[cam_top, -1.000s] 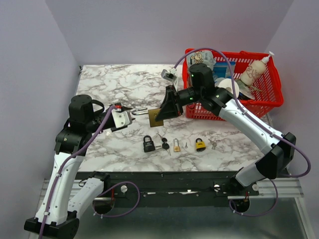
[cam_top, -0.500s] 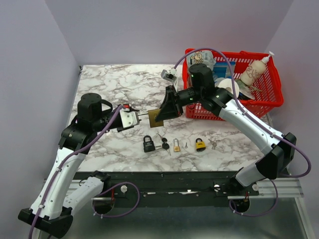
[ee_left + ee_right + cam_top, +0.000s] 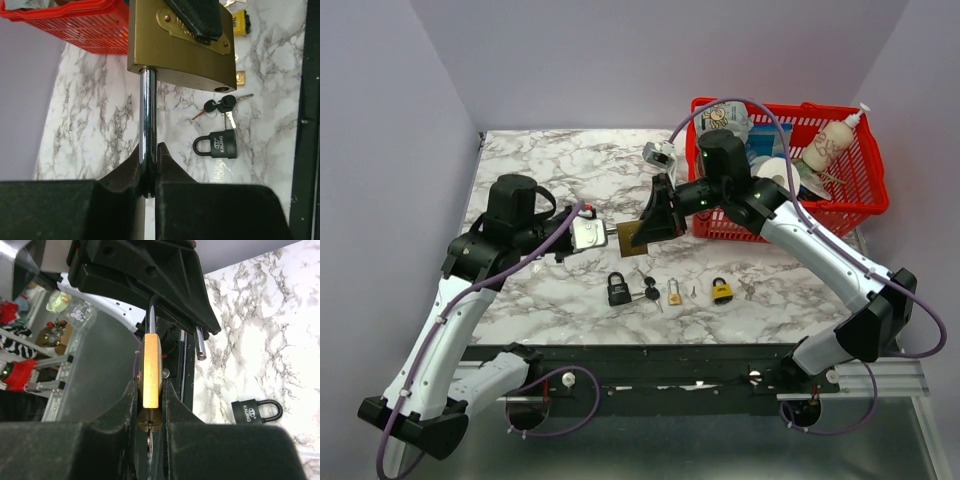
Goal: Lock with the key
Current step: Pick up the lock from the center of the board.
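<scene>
Left tool (image 3: 150,176): clamped on the shackle (image 3: 148,115) of the brass padlock (image 3: 155,45).
Right tool (image 3: 150,407): clamped on the padlock body, which hangs in the air above the counter (image 3: 540,170).
Shackle axis: runs straight from one tool to the other; free leg out of its hole.
Keys (image 3: 220,106): on the counter below, beside a black padlock (image 3: 216,146).

Bright, even overhead light, soft shadows.
Lit flat and white across the marble table (image 3: 540,170), with faint shadows only. Streaked with glare along the steel shackle (image 3: 148,125) and the edge of the brass padlock (image 3: 151,371). Soft and dark at the foot of both wrist views, on the close-up fingers (image 3: 170,167).
</scene>
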